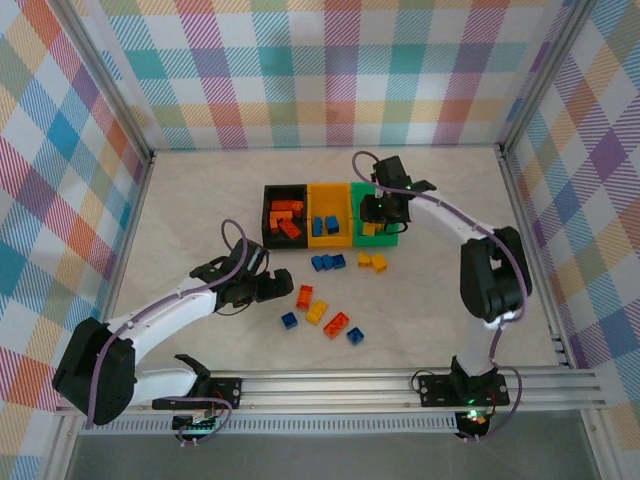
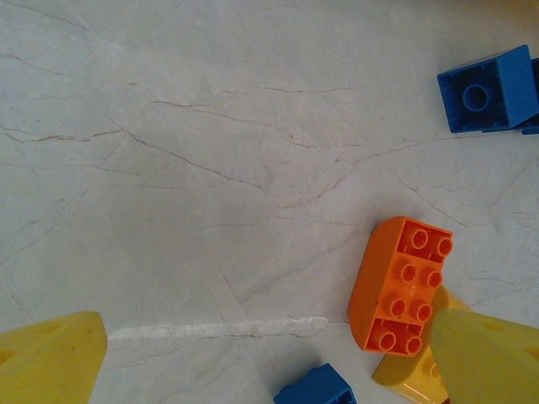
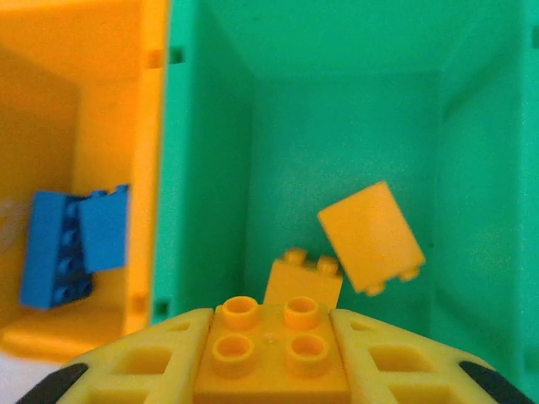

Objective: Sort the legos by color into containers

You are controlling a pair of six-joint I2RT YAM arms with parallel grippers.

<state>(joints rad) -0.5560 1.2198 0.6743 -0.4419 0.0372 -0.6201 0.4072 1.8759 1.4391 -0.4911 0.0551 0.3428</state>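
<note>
Over the marbled worktop (image 2: 210,126) the left pincer (image 2: 269,353) hangs spread (orange brick (image 2: 402,286) beside it), the right pincer (image 3: 274,353) pinching a yellow brick (image 3: 269,332) above the green bin (image 3: 354,109).

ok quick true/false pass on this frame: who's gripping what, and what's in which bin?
1. The right gripper is shut on a yellow brick above the green bin. True.
2. The left gripper is shut on an orange brick. False: its jaws are wide open and that brick lies loose on the table, beside one finger.
3. The black bin holds blue bricks. False: it holds orange bricks. The blue bricks are in the yellow-orange bin.
4. Two yellow bricks lie in the green bin. True.
</note>
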